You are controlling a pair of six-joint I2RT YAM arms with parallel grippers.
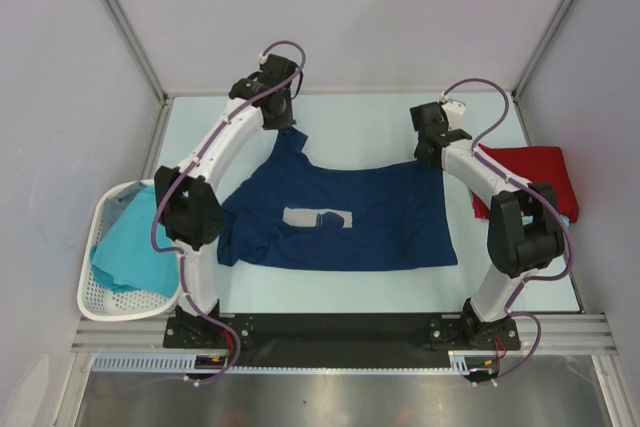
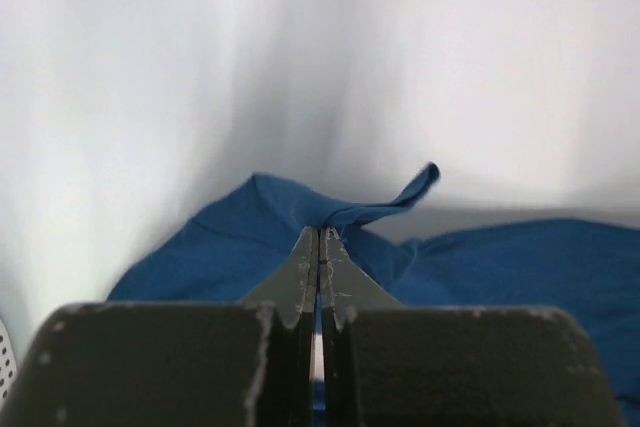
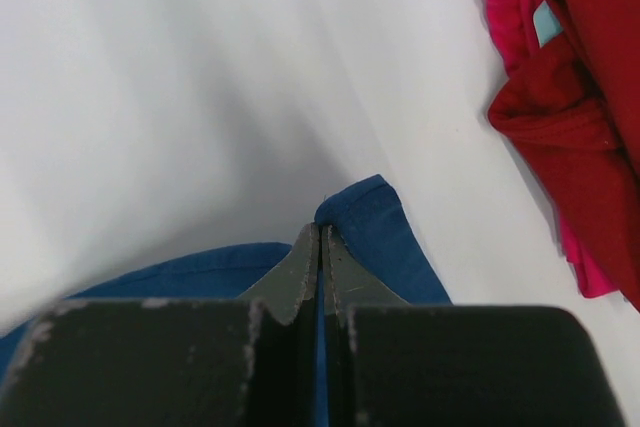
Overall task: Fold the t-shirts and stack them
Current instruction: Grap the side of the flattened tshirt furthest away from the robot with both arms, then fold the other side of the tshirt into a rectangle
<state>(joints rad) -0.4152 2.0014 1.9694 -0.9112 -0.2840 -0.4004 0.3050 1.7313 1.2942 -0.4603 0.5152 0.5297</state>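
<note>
A navy blue t-shirt [image 1: 340, 217] with a pale grey chest print [image 1: 318, 218] lies spread on the table's middle. My left gripper [image 1: 283, 127] is shut on its far left edge, pinching a raised fold of blue cloth [image 2: 330, 212]. My right gripper [image 1: 432, 152] is shut on its far right corner, seen as a blue hem [image 3: 365, 212] in the right wrist view. A folded red t-shirt [image 1: 530, 179] lies at the right, also in the right wrist view [image 3: 570, 97]. Turquoise t-shirts [image 1: 130, 247] fill the basket at the left.
A white perforated plastic basket [image 1: 100, 297] stands at the table's left edge. White enclosure walls with metal posts [image 1: 125, 27] surround the pale table [image 1: 360, 122]. A black base rail [image 1: 330, 332] runs along the near edge.
</note>
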